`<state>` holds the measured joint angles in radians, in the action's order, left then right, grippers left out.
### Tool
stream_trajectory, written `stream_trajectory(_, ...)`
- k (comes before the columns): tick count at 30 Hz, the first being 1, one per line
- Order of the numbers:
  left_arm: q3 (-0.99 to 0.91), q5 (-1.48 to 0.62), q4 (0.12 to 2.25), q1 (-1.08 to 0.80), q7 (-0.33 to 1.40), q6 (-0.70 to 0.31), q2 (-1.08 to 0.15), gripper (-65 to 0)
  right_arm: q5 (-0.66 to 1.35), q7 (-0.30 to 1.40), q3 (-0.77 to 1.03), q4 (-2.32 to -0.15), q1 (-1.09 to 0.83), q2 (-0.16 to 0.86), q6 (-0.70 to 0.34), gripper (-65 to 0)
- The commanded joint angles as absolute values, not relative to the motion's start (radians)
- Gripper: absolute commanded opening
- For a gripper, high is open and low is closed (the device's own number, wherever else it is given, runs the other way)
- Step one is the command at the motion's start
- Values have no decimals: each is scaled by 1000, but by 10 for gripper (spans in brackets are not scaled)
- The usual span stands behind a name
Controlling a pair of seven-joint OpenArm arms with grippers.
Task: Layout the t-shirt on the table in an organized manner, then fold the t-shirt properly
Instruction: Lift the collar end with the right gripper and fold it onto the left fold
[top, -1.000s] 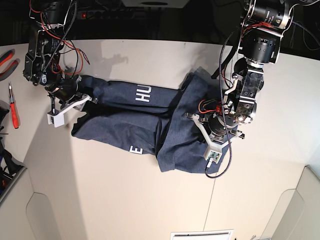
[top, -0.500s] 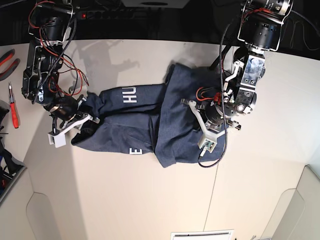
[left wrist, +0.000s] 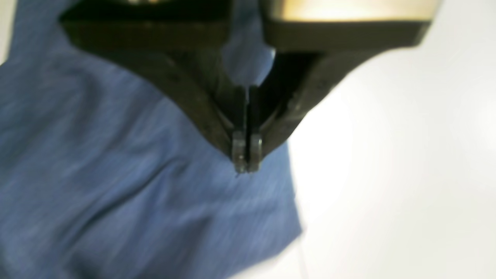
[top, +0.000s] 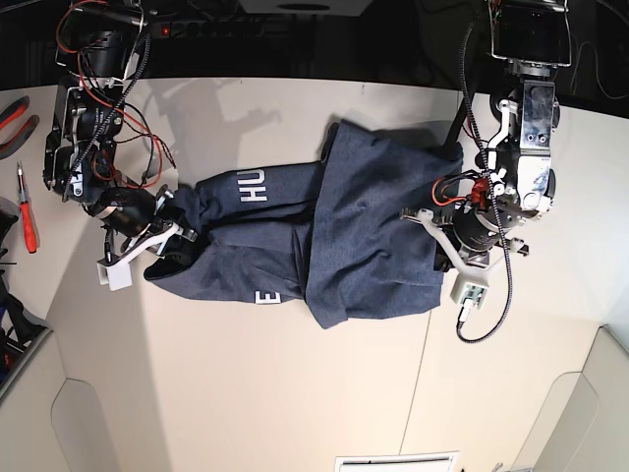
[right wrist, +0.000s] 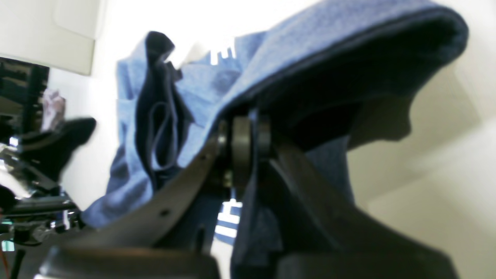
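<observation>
The navy t-shirt [top: 364, 226] lies bunched across the middle of the off-white table [top: 275, 393], with white letters "HU" [top: 254, 185] showing. My left gripper [top: 435, 251] is at the shirt's right edge. In the left wrist view its jaws [left wrist: 246, 155] are shut, tips above the blue cloth [left wrist: 116, 174] near its edge. My right gripper [top: 167, 233] is at the shirt's left end. In the right wrist view it [right wrist: 240, 151] is shut on a fold of the shirt [right wrist: 271, 50], which drapes over the fingers.
Red-handled pliers [top: 12, 116] and a red screwdriver [top: 27, 211] lie at the far left, on the table. A thin dark seam [top: 418, 393] runs down the tabletop at the front right. A white panel [top: 398, 460] sits at the front edge.
My left gripper has moved to the right in the base view, and the shirt's right part has shifted a little to the left. My right gripper has moved toward the front with the shirt's left end.
</observation>
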<state>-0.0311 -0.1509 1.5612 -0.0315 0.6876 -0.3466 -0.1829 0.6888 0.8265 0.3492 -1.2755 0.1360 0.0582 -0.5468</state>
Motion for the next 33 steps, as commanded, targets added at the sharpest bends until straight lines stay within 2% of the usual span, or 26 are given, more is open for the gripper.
stream_trajectory(1, -44, -161, 1569, -22, 696, -363, -186, -650, 726, 816, 348, -1299, 155, 63, -570, -650)
stream_trajectory(8, -60, -161, 1452, -69, 675, -364, -186, -650, 726, 850, 266, -1353, 154, 63, -572, -650)
stream_trajectory(15, -60, -163, 1364, -70, 621, -364, -186, -650, 725, 875, 51, -1473, 155, 59, -572, -650)
stream_trajectory(23, -60, -207, 1364, -69, 621, -387, -186, -650, 635, 860, -111, -1517, 158, -88, -572, -650)
stream_trajectory(27, -60, -250, 1364, -70, 636, -439, -185, -650, 490, 774, -146, -1515, 158, -152, -540, -650)
stream_trajectory(33, -60, -278, 1364, -86, 648, -439, -186, -650, 345, 705, -226, -1503, 170, -152, -417, -650)
